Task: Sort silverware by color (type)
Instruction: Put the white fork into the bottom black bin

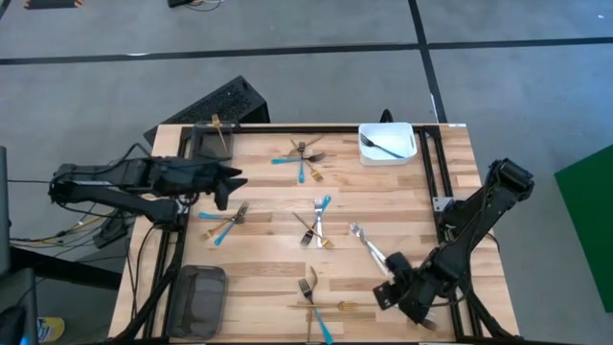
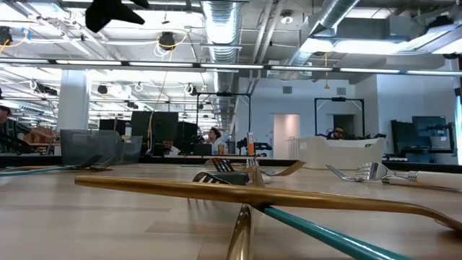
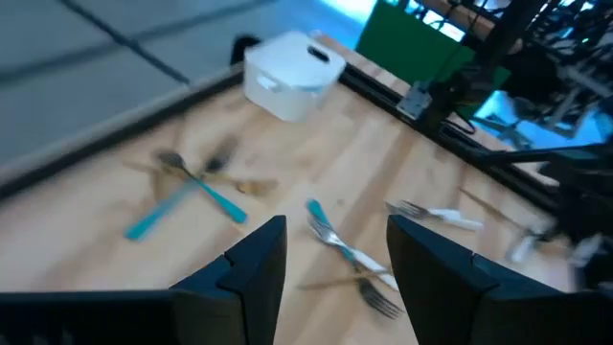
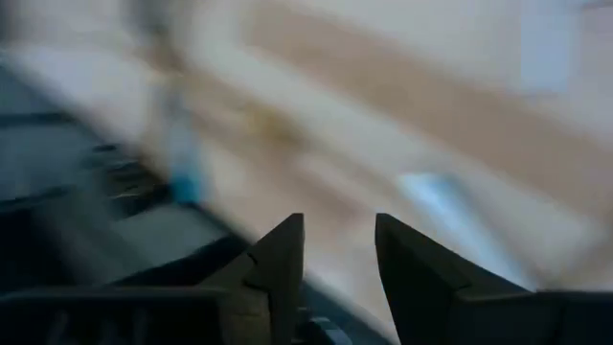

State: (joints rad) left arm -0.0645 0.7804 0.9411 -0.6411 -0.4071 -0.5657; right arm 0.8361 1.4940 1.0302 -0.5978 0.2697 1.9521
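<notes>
High view shows scattered forks (image 1: 317, 222) unsorted; left gripper (image 1: 233, 184) and right gripper (image 1: 391, 285) both hover agape, empty, ready for picking.

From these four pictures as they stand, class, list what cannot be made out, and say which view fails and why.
- Right wrist view: all beyond the right gripper is motion-blurred; no utensil identifiable.
- Low view: a gold utensil close to the lens blocks the table behind it; neither gripper shows clearly.
- High view: tines of the forks in the white bin and the far dark tray are too small to count.
- Left wrist view: the left gripper covers the table beneath.
</notes>
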